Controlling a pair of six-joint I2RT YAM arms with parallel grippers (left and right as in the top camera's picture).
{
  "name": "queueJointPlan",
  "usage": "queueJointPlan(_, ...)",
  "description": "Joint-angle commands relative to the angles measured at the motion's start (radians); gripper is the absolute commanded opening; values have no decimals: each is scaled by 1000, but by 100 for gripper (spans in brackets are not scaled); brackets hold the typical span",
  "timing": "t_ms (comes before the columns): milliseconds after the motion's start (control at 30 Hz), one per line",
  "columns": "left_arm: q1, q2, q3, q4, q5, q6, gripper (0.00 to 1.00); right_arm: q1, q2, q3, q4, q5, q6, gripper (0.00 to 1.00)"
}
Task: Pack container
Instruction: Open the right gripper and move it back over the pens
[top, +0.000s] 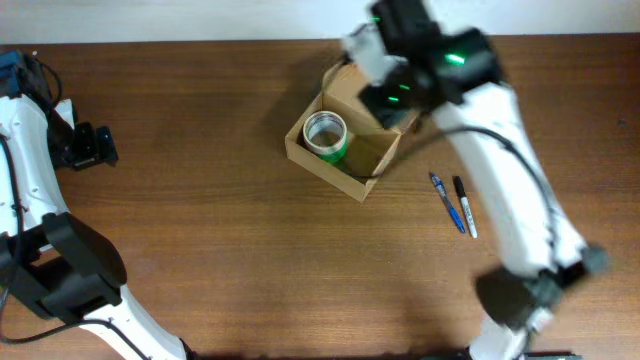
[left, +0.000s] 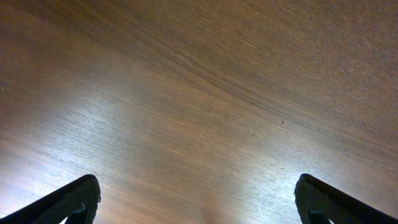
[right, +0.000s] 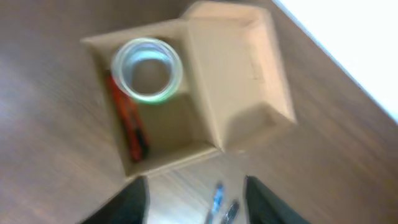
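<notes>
The tan cardboard container (top: 372, 162) sits open at the table's middle back, its flap lid (right: 239, 81) folded back. Inside lie a clear tape roll with a green rim (top: 326, 134) and a red-orange pen-like item (right: 127, 127); both show in the right wrist view, the roll (right: 146, 70) at the box's far corner. My right gripper (right: 196, 202) is open and empty, hovering above the box's folded-back lid; the arm hides part of the lid in the overhead view. My left gripper (left: 198, 199) is open and empty over bare wood at the far left (top: 95, 145).
A blue pen (top: 447, 201) and a black marker (top: 465, 206) lie side by side on the table right of the box; they also show blurred between the right fingers, the blue pen (right: 216, 198) to the left. The table's back edge meets a white wall.
</notes>
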Motion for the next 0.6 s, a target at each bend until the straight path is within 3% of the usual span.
queueJointPlan(0, 2, 9, -8, 0, 7, 15, 100, -121, -225, -274, 97, 130, 21, 66)
queueJointPlan(67, 2, 9, -8, 0, 7, 15, 100, -193, -323, -414, 143, 157, 11, 72)
queueJointPlan(200, 2, 9, -8, 0, 7, 15, 100, -385, -404, -615, 135, 120, 17, 72)
queueJointPlan(400, 2, 9, -8, 0, 7, 15, 100, -573, -338, -853, 196, -137, -21, 70)
queueJointPlan(567, 2, 9, -8, 0, 7, 15, 100, -580, -235, -926, 266, -215, -40, 67)
